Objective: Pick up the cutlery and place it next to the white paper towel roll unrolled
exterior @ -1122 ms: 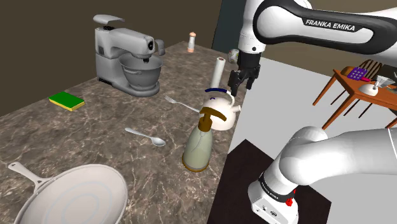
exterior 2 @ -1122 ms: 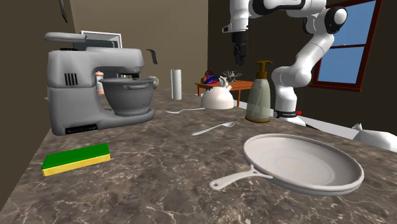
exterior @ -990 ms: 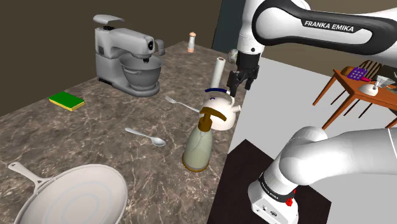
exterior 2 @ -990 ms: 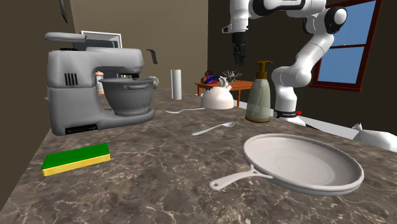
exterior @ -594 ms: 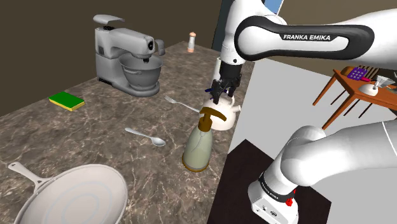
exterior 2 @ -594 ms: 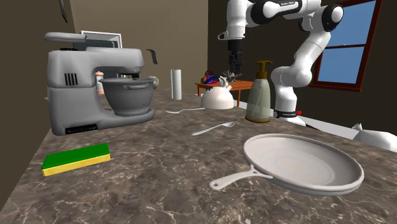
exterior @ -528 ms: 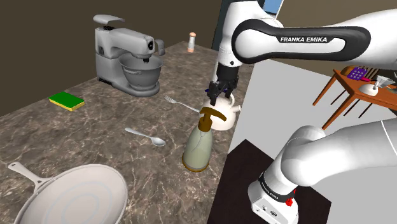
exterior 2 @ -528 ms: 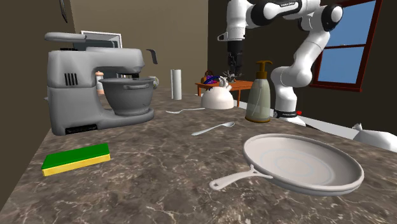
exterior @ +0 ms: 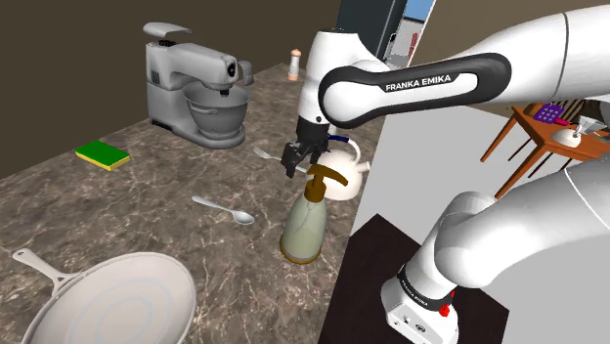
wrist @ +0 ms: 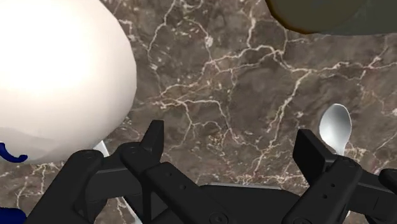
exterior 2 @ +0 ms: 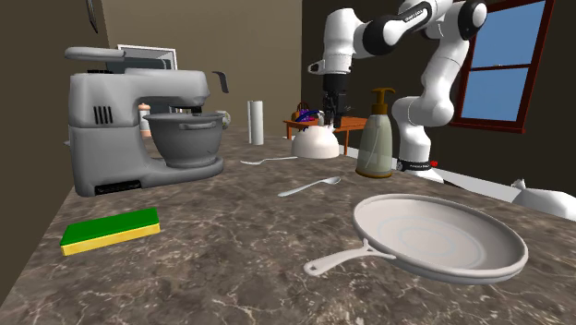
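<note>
A silver fork lies on the dark marble counter between the mixer and the white kettle. A silver spoon lies nearer the front, and its bowl shows just beyond my right fingertip. My black gripper hangs open and empty, low over the counter beside the kettle and the fork's end. The white paper towel roll stands upright behind the fork. In the second exterior view the gripper hangs above the kettle. The fingers stand well apart over bare marble.
A soap dispenser bottle stands just in front of the gripper. A grey stand mixer, a green sponge, a white frying pan and a small shaker also sit on the counter. The counter's edge runs past the kettle.
The arm has swung down and towards the shoulder view's left, from high above the kettle to low beside the fork's end. The fingers stay open. Nothing on the counter moved.
</note>
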Robot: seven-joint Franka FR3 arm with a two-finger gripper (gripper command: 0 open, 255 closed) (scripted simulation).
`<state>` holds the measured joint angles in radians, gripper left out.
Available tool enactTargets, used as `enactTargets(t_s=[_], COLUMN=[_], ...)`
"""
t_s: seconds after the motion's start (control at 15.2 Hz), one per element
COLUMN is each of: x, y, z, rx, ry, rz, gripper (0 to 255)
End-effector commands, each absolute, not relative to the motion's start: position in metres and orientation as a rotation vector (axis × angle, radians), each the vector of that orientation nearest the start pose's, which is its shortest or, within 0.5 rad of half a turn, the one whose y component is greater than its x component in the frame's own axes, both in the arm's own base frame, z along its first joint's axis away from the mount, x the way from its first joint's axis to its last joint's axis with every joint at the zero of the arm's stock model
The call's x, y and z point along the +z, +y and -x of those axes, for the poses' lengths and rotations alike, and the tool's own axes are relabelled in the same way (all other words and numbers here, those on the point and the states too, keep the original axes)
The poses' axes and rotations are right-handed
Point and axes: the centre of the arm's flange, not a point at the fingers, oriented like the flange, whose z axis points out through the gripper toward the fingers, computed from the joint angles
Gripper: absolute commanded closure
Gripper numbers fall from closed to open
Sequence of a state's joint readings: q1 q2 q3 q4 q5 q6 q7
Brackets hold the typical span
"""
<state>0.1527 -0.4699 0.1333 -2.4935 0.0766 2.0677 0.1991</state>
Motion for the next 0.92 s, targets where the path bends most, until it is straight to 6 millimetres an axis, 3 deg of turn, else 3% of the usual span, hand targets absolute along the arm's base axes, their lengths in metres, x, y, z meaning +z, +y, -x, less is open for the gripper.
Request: enactTargets(t_s=[0.0,0.86], x=[0.441,0.373], y=[0.134,0.254], z=[-0.399,-0.463], rx=[-0.094,-0.282], ry=[-0.088,-0.266], rz=[3.106,2.991], gripper=[0,0])
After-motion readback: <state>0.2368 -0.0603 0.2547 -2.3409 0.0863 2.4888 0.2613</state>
